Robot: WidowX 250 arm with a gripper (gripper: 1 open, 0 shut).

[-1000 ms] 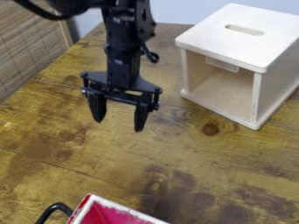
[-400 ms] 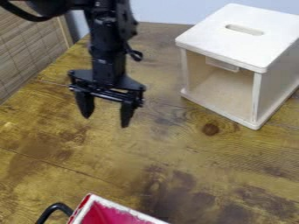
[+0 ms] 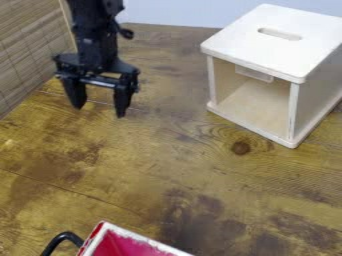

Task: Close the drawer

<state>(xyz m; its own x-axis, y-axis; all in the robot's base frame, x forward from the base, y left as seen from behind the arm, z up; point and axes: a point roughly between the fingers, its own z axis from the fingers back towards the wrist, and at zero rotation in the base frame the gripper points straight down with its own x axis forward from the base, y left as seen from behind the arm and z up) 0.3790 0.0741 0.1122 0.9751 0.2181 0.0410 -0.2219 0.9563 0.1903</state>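
The drawer (image 3: 131,243) shows only partly at the bottom edge: a glossy red inside with thin white rim edges and a black loop (image 3: 59,241) at its left corner. My black gripper (image 3: 99,99) hangs over the wooden table at the upper left, pointing down. It is open, with nothing between its two fingers. It is far from the drawer, well up and to the left of it.
A pale wooden cube box (image 3: 274,68) with a slot in its top and an open front stands at the upper right. A woven blind or mat (image 3: 30,45) lines the left edge of the worn wooden table (image 3: 201,170).
The gripper has moved left across the table, away from the wooden box, staying open.
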